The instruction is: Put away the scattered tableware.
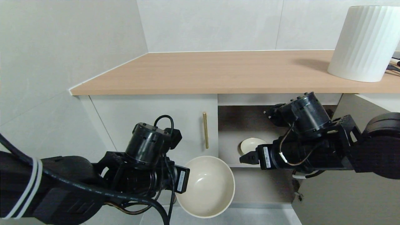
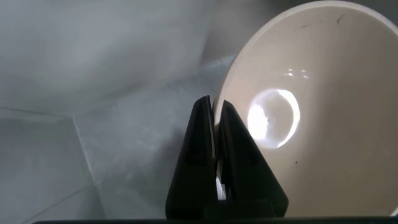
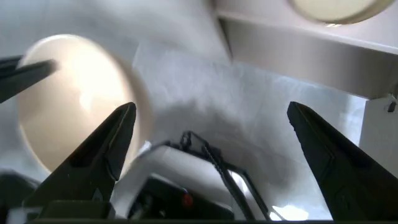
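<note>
Bowl (image 1: 206,187): large, cream, held in the air just left of the open cabinet (image 1: 231,125), before its closed door (image 1: 150,112).
Handling: probably stiff, glossy, slippery and breakable; the rim suits a pinch.
Left gripper (image 2: 214,134): fingers pinched tight on the bowl's rim.
Right gripper (image 1: 248,158): fingers spread wide, empty, just before the cabinet.
In the way: small dish (image 1: 252,144) on the cabinet shelf (image 1: 229,157); the right gripper crowds the opening.
</note>
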